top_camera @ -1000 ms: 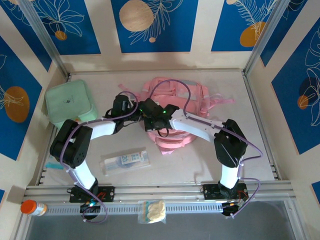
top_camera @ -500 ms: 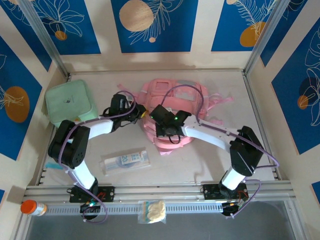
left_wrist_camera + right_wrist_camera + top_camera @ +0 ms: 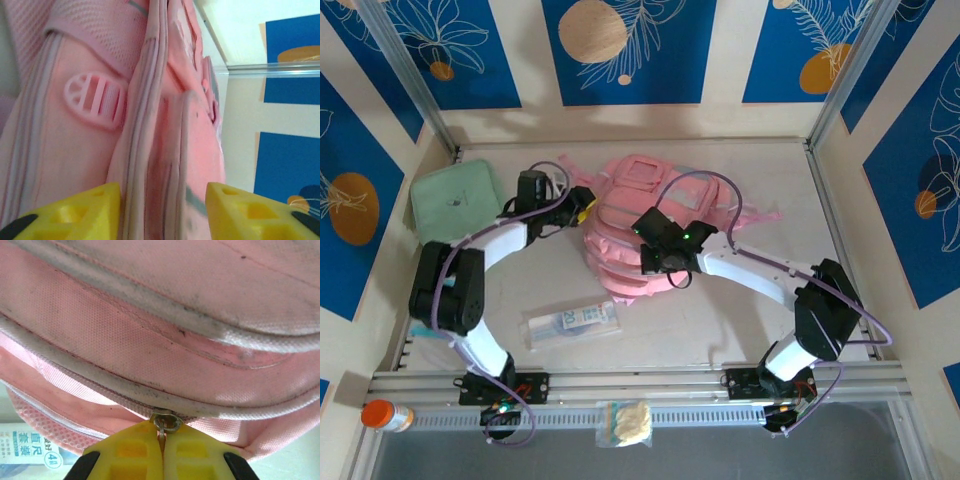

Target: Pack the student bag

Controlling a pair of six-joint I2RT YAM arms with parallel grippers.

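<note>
student bag (image 3: 165, 325): pink woven cloth, matt; mesh side panel; pale piping, grubby.
zip pull (image 3: 166, 421): dull metal ring.
buckle (image 3: 95, 100): pink moulded plastic, smooth.
right gripper (image 3: 162, 437): yellow plastic, matt.
packet (image 3: 570, 322): clear glossy plastic film.

Your top view is bright and evenly lit from above, with faint, soft shadows on the table (image 3: 700, 330) and no glare. Your left wrist view is blurred up close on the student bag (image 3: 75, 150), and the wall (image 3: 235, 30) at 1 o'clock washes out. Your right wrist view is sharper, with the zip pull (image 3: 166, 421) at 6 o'clock crisp.
</note>
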